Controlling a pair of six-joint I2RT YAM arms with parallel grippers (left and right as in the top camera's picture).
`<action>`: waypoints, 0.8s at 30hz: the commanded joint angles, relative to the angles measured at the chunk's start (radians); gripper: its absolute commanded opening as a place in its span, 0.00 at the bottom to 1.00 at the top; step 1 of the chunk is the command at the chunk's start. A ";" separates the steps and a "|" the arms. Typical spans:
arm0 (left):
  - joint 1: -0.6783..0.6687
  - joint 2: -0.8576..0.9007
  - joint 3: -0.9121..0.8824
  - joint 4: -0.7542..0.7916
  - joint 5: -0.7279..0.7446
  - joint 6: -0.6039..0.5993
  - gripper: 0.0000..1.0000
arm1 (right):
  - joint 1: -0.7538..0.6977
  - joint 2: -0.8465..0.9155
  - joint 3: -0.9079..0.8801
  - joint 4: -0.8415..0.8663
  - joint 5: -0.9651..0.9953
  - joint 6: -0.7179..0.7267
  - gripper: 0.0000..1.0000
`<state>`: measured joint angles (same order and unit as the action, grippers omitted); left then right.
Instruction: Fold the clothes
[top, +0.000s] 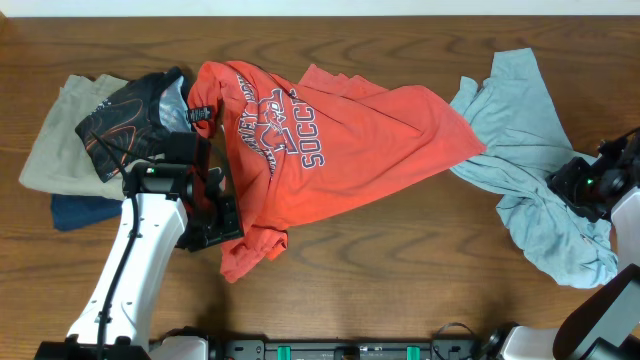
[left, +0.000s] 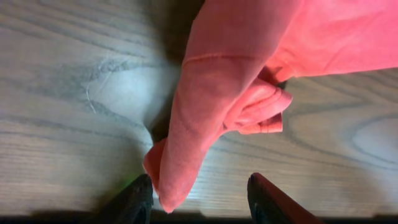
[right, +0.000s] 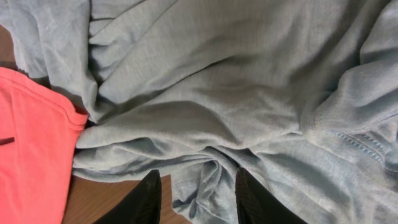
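Overhead, we see the crumpled red shirt (top: 350, 140) on the wooden worktop (top: 400, 290), with the soft grey shirt (top: 520, 150) bunched at right. Our left tool (left: 199, 199) points down over a rolled red hem, jaws apart, holding nothing. The right tool (right: 196, 196) gapes likewise above grey folds.

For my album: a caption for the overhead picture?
Laundry duty: left gripper by a crumpled coral-red T-shirt, right gripper over a blue-grey shirt, wooden table.

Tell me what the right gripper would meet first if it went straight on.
The pale blue-grey shirt: its bunched folds lie straight ahead of the right gripper, though depth is unclear.
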<state>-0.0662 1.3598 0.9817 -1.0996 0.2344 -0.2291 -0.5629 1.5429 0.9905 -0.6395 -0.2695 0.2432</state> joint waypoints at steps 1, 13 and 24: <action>0.002 0.021 -0.012 0.003 -0.050 -0.006 0.52 | 0.008 -0.002 0.016 -0.004 0.005 -0.021 0.37; 0.002 0.173 -0.012 0.021 -0.006 -0.087 0.55 | 0.008 -0.002 0.016 -0.004 0.005 -0.021 0.38; 0.002 0.269 0.005 0.070 0.027 -0.034 0.06 | 0.013 -0.002 0.016 -0.012 -0.029 -0.041 0.28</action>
<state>-0.0662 1.6310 0.9787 -1.0176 0.2489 -0.3008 -0.5629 1.5429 0.9905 -0.6483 -0.2729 0.2264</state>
